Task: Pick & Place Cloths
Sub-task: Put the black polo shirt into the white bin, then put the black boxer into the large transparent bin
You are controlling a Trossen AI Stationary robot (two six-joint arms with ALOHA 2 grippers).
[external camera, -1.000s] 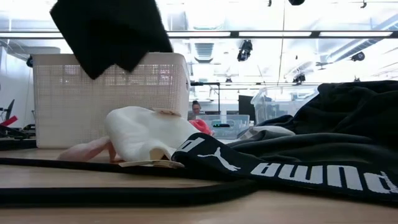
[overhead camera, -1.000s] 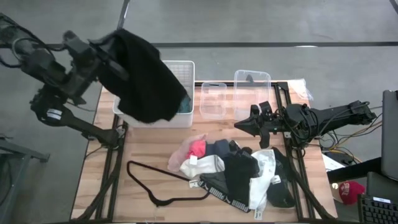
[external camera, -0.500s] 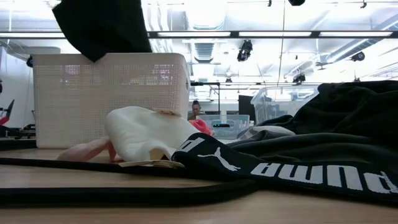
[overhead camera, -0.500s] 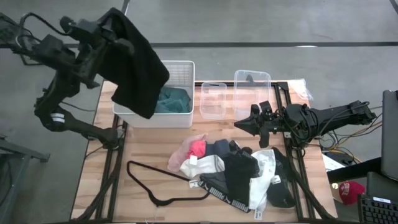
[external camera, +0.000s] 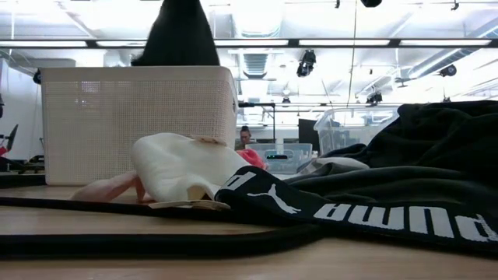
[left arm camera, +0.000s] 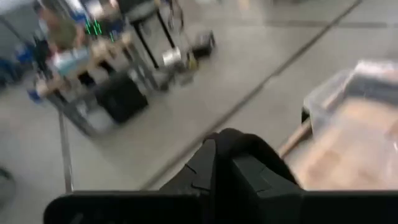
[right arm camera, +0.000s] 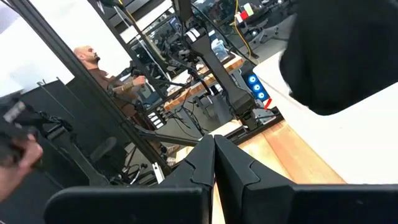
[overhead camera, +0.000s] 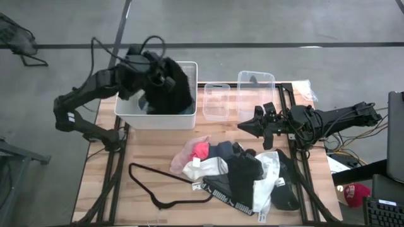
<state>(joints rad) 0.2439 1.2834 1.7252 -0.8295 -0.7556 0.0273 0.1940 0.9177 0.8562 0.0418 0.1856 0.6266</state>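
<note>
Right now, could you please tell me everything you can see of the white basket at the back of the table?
The white basket is a rectangular bin of what looks like perforated plastic, standing upright at the table's back left corner. A black cloth hangs into it from the left gripper, covering much of its opening. In the low view its meshed wall rises behind a cream cloth. A small clear container stands just beside it.

A black garment and the left gripper fill the white basket's mouth, two clear tubs crowd just beside it, while bare wood lies open between basket and black hanger.
</note>
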